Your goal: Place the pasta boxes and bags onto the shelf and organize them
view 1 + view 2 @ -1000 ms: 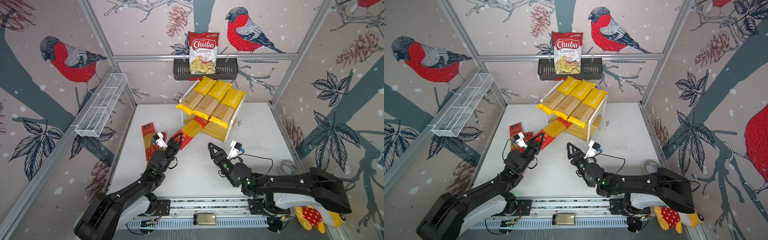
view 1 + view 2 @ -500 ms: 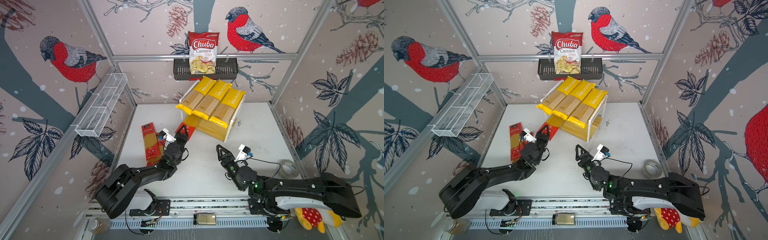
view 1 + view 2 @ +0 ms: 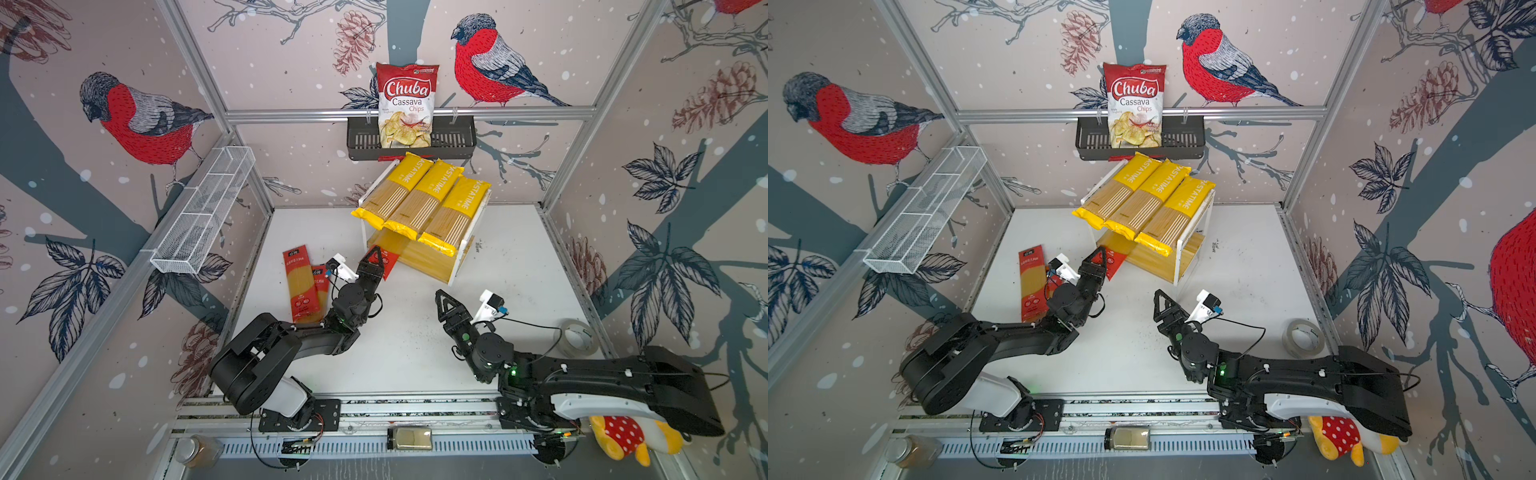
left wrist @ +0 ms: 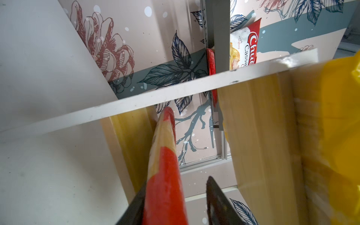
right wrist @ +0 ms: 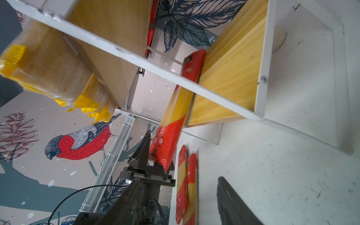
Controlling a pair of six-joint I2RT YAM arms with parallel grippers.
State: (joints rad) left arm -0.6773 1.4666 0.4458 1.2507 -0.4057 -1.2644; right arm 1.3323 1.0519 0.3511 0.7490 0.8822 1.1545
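Observation:
Three yellow pasta bags lie side by side on the top tier of the shelf. A red pack lies partly on the lower wooden board, its near end sticking out. My left gripper is open around that end; the pack leans on one finger with a gap to the other. Two more red packs lie on the table to the left. My right gripper hovers open and empty at mid-table.
A Chuba chips bag stands in a black wall basket above the shelf. A white wire tray hangs on the left wall. A tape roll lies at the table's right edge. A plush toy sits by the right arm's base.
My left gripper moved toward the shelf, sliding the red pack onto the lower board, and its jaws have opened. The right gripper drew back to the right.

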